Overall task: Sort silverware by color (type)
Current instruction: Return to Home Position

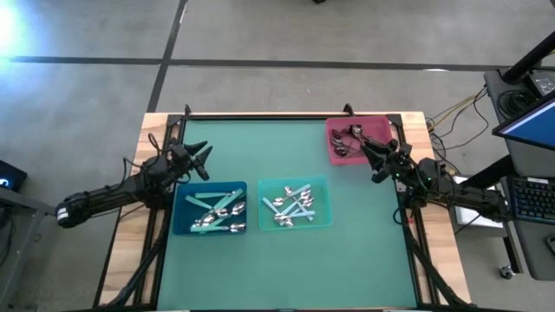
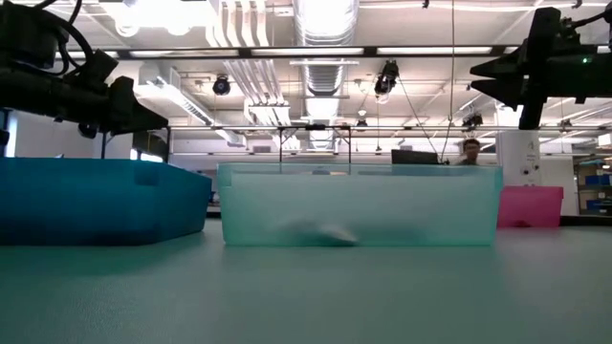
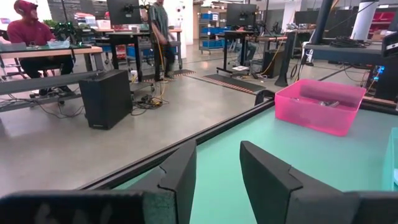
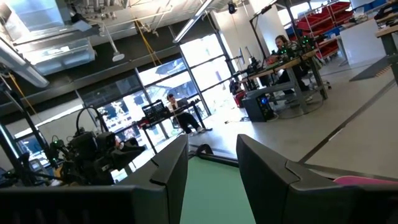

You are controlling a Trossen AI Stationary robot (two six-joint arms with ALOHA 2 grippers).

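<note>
Spoons lie in three bins. The blue bin [image 1: 184, 217] holds shiny silver spoons and teal-handled ones [image 1: 218, 212]. The teal bin [image 1: 323, 201] holds silver spoons with light blue handles [image 1: 293, 208]. The pink bin [image 1: 380, 130] holds dark spoons [image 1: 345, 140]. My left gripper [image 1: 205, 163] hovers open and empty above the table, just beyond the blue bin's far left corner; its own view shows the gap [image 3: 217, 152]. My right gripper [image 1: 365, 149] hangs open and empty over the pink bin's near edge, with its gap [image 4: 211, 143] seen in the wrist view.
The green mat [image 1: 286, 260] stretches bare from the bins to the near edge. A black frame rail [image 1: 260, 116] runs along the far edge. In the low view the blue [image 2: 96, 201], teal [image 2: 359, 205] and pink [image 2: 529, 205] bins stand in a row. People sit at desks beyond the table.
</note>
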